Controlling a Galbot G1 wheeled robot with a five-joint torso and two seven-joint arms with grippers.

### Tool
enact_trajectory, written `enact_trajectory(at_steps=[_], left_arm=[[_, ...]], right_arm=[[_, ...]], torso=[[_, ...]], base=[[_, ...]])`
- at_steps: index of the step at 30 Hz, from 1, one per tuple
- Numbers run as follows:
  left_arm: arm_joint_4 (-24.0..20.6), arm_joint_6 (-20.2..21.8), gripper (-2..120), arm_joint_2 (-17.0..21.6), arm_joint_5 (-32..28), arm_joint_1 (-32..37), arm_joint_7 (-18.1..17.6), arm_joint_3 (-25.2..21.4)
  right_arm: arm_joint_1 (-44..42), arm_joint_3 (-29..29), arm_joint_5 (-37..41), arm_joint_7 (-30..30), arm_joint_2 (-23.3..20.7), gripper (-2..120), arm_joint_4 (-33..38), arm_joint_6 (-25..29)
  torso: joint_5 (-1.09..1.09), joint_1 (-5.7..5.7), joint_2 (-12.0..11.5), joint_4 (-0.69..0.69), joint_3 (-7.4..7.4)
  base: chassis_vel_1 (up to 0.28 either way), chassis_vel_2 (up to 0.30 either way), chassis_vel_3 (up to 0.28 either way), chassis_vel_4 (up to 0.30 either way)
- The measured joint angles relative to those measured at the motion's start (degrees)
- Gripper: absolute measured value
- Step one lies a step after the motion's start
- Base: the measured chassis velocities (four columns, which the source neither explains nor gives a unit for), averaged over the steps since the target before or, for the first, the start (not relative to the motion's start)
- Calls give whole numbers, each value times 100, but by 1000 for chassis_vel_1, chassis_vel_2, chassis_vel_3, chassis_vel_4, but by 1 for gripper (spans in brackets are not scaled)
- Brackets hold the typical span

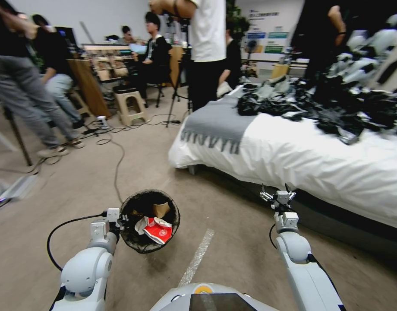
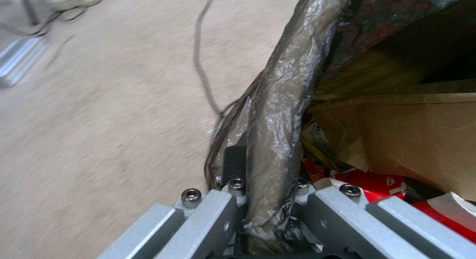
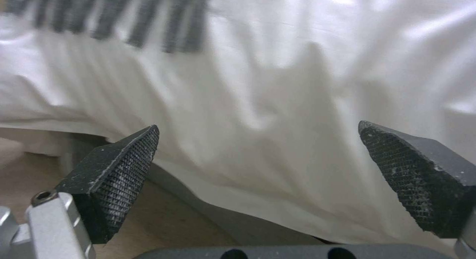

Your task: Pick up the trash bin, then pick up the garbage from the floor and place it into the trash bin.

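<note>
Trash bin (image 1: 143, 242) rim between left fingers (image 2: 233, 160)

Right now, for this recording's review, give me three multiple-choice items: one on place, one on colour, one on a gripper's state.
1. Where is the left gripper?
A. at the trash bin rim
B. on the bed
C. on the floor

2. What colour is the liner bag?
A. blue
B. black
C. yellow

3. How is the right gripper?
A. shut on a wrapper
B. shut, empty
C. open, empty

Answers: 1 A, fingers clamp the bagged rim. 2 B, dark plastic folds over the rim. 3 C, its pads stand apart with the white bed sheet behind.
</note>
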Motion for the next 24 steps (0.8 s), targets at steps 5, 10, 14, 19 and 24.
enact_trajectory(at_steps=[5, 10, 14, 19, 24], left_arm=[[-8, 0, 0, 7, 7, 12, 2, 11], [-19, -2, 0, 2, 9, 24, 3, 15], [-38, -2, 0, -4, 9, 24, 3, 18], [-38, -16, 0, -14, 9, 29, 13, 23], [-27, -51, 0, -27, 19, 3, 4, 40]], right_arm=[[-53, 58, 1, -12, -3, 100, 27, 25], [-65, 82, 2, -13, 16, 100, 53, 30], [-69, 82, -3, -14, 23, 100, 58, 31], [-54, 74, -13, -14, 38, 100, 29, 34], [-51, 61, -30, -14, 44, 100, -8, 44]], torso=[[-1, 0, 0, 0, 0], [-1, 0, 0, 0, 0], [-1, 0, 0, 1, 0], [-1, 0, 0, -1, 0], [-1, 0, 0, 0, 0]], base=[[131, 119, 127, 126], [129, 129, 127, 131], [129, 138, 136, 127], [111, 116, 128, 123], [127, 126, 127, 129]])
